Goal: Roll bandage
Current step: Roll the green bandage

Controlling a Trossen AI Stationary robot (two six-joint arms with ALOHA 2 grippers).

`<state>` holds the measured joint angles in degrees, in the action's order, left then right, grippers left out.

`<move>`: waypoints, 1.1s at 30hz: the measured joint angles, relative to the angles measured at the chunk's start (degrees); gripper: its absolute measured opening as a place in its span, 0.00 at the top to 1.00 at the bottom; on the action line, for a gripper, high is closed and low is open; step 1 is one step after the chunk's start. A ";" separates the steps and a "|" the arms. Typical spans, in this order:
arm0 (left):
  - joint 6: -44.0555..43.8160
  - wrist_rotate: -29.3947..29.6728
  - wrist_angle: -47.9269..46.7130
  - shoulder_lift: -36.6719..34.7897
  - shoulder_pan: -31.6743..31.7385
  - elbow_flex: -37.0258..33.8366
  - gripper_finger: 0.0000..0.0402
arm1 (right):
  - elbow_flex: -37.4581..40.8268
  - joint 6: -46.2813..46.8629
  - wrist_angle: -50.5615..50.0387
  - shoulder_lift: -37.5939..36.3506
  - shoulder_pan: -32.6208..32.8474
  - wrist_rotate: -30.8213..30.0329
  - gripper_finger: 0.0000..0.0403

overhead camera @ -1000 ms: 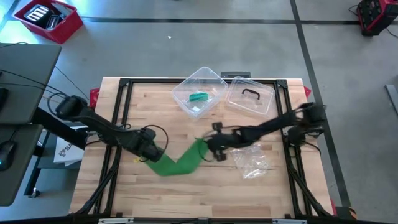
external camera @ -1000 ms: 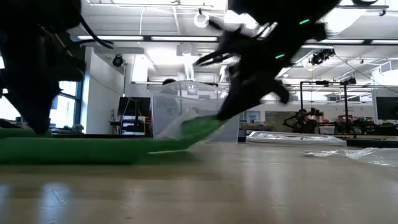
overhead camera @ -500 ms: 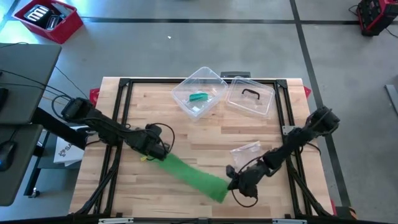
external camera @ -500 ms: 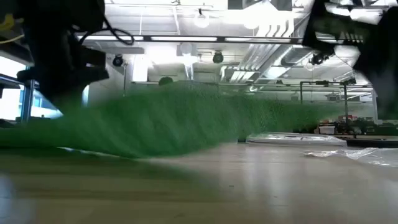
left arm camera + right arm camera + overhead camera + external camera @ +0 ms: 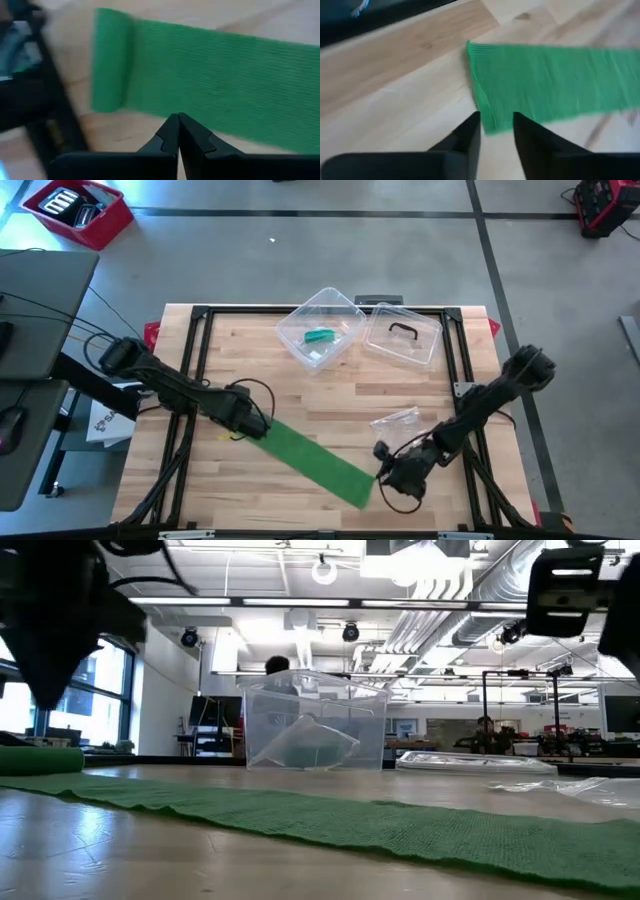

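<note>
Bandage (image 5: 315, 463) lies flat on my table (image 5: 300, 390), a green strip stretched slantwise from the left-centre of the top toward the near right. Its rolled end (image 5: 111, 60) sits at the left, and the loose end (image 5: 482, 75) lies flat on the wood at the right.

My left gripper (image 5: 255, 420) is at the rolled end; in its wrist view the fingers (image 5: 170, 135) are pressed together with nothing between them, just beside the strip. My right gripper (image 5: 395, 472) is at the loose end near the front edge. From its wrist view I see the fingers (image 5: 470, 132) standing a narrow way apart, with the edge of the bandage in the gap. I cannot tell whether they touch it.

Farther back stand a clear box (image 5: 322, 328) with something green inside and its lid (image 5: 402, 335) beside it. A crumpled clear bag (image 5: 397, 419) lies between the lid and the right gripper.
</note>
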<state>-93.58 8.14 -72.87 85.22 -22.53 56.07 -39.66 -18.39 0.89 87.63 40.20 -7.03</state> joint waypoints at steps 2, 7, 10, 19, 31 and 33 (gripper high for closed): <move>-1.65 0.42 -4.69 0.27 0.44 0.00 1.00 | 0.00 3.70 -2.40 -3.19 -0.72 -0.49 0.66; 0.50 2.01 -13.99 1.01 5.87 -1.00 1.00 | -0.02 7.22 -2.41 -7.09 -3.77 -2.97 0.58; 6.36 1.36 -9.14 1.16 9.14 -3.90 1.00 | -0.01 9.16 0.12 -6.68 -5.96 -3.75 0.58; 11.34 0.88 -2.58 4.82 8.20 -7.56 1.00 | 0.40 8.73 21.08 8.12 -11.40 9.87 0.59; 14.84 6.64 6.06 14.72 4.61 -7.45 1.00 | -1.21 13.12 12.94 16.48 -10.91 13.52 0.75; 15.88 7.40 8.08 17.32 3.53 -6.47 1.00 | 0.19 16.57 10.37 14.98 -8.85 13.57 0.81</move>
<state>-77.70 15.54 -64.79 102.54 -19.01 49.60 -39.47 -1.82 11.25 102.61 31.35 6.54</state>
